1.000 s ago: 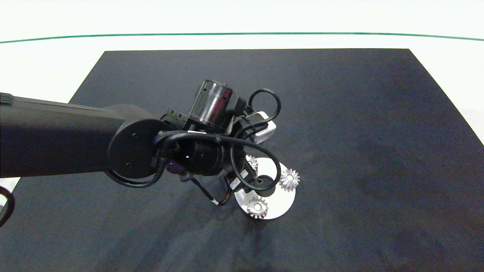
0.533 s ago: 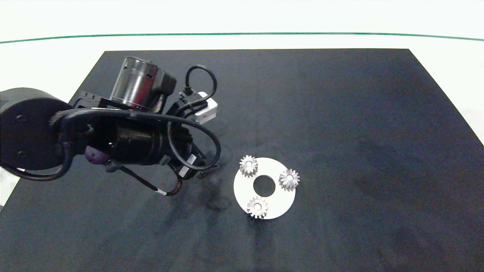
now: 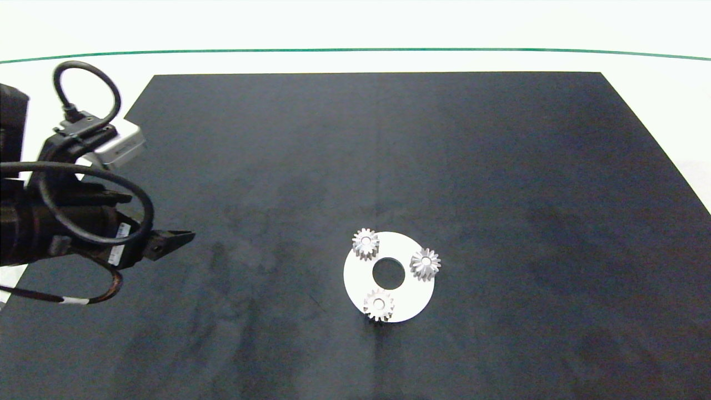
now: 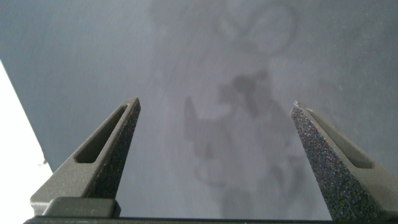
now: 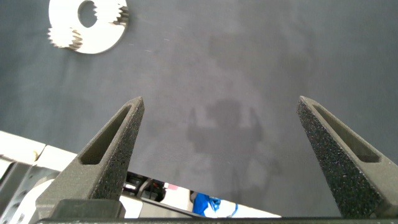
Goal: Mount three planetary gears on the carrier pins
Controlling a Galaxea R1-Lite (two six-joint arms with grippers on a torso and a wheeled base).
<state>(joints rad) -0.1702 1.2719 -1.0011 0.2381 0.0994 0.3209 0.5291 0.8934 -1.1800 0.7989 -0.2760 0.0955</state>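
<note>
Resting on the white tabletop [image 3: 355, 22], a dark mat [image 3: 500, 194] offering wide open room on every side of the white disc [image 3: 408, 297]. Sitting on the disc's carrier pins [image 3: 425, 259], all three planetary gears [image 3: 378, 304], so seemingly nothing left to install. Hanging well apart from the disc near the mat's edge, left hand [image 3: 178, 240] spread and empty. Hovering apart from the disc too, right hand [image 5: 221, 134] spread, empty.

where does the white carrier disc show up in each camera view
Head view: the white carrier disc lies just right of centre, low on the black mat, three gears on it.
Left wrist view: not in it.
Right wrist view: it lies far beyond the fingers.
Shared landmark: the black mat.
</note>
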